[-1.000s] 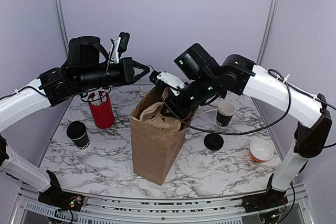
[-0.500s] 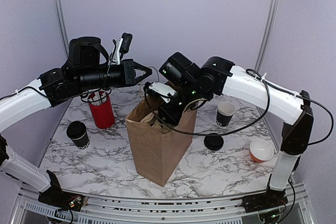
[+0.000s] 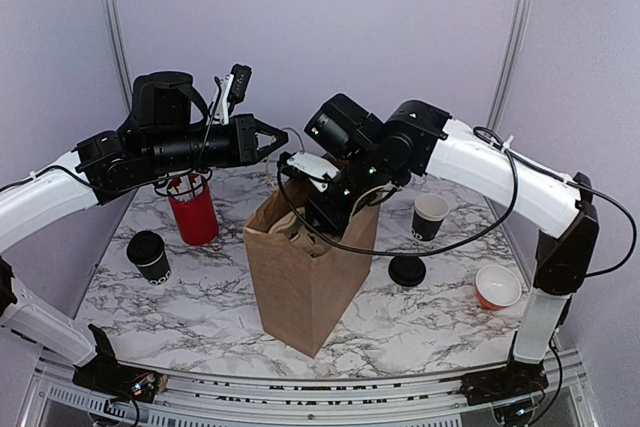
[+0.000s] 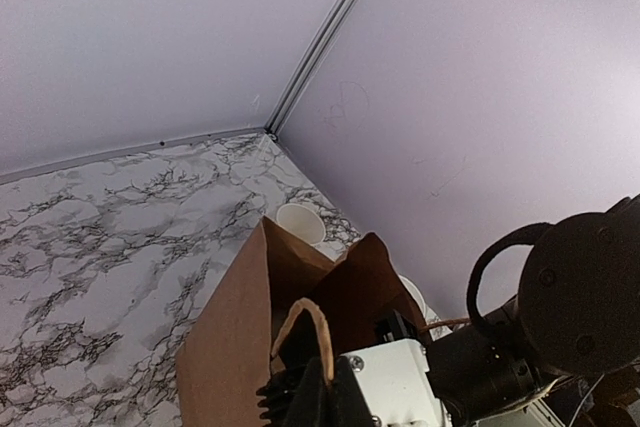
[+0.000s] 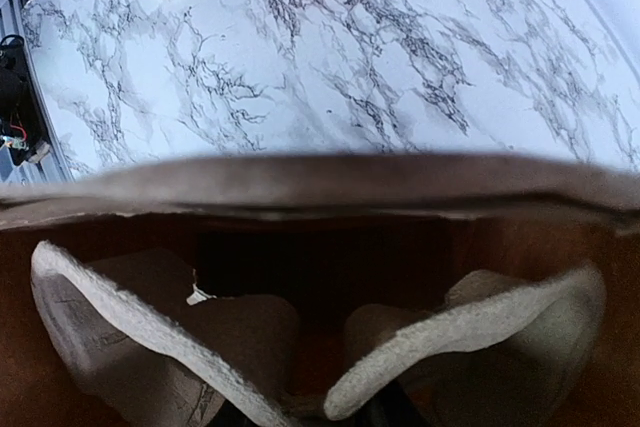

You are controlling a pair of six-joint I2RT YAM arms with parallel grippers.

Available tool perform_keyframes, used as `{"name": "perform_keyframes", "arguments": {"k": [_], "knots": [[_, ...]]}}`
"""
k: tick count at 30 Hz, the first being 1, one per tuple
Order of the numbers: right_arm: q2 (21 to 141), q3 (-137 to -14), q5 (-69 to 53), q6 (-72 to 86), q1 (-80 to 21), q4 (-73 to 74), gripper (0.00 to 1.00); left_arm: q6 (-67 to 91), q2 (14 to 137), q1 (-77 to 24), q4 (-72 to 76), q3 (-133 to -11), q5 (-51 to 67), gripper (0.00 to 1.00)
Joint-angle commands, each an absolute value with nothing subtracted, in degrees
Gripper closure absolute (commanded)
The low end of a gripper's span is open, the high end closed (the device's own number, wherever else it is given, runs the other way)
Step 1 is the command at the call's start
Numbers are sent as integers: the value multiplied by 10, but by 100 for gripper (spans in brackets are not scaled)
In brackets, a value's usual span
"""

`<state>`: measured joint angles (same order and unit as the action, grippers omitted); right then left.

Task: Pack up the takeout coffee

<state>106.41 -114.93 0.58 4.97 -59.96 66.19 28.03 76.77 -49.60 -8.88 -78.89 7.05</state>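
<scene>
The packing is judged to be at an early stage. The takeout coffee (image 3: 150, 255), a black cup closed with a black lid, is seen standing upright on the table, well to the left of the paper bag (image 3: 305, 282). It is touched by neither gripper.

As far as can be seen, only the bag and a pulp cup carrier inside it are prepared: the bag stands upright with its mouth open. The left gripper (image 3: 281, 137) is held above the back left corner of the bag with its jaws clenched. A paper handle (image 4: 318, 332) of the bag seems to be pinched in them, though the pinch itself is not shown clearly. The right gripper (image 3: 315, 215) is lowered into the mouth of the bag. Its jaws are parted a little and the pulp cup carrier is seen at them.

The main part is judged to be left: the coffee must be grasped, carried over the bag and lowered inside upright.

The surface is a white table (image 3: 200, 297) with a marble pattern. To the right of the bag are found an open black cup (image 3: 430, 215) with a white inside, a loose black lid (image 3: 407, 270) and an orange bowl (image 3: 497, 287). Behind the bag to the left, a red cup (image 3: 193, 212) is placed. The scene is closed by plain lilac walls (image 3: 320, 27) with metal rails (image 3: 110, 27).
</scene>
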Motion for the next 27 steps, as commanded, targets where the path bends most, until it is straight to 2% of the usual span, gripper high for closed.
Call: {"name": "perform_keyframes", "arguments": {"k": [1,22,25,27], "knots": [[1079,-1173,13,57,-604,677,74,274,752,-497,-81,-785,71,100],[1101,-1192,18,57,-608,691,71,273,755,-497,-81,-783,80,100],[1100,-1194,20,58,-608,691,68,274,755,-497,-80,-784,83,100],[1100,-1196,21,58,-608,691,60,274,756,-497,-81,-783,83,100]]}}
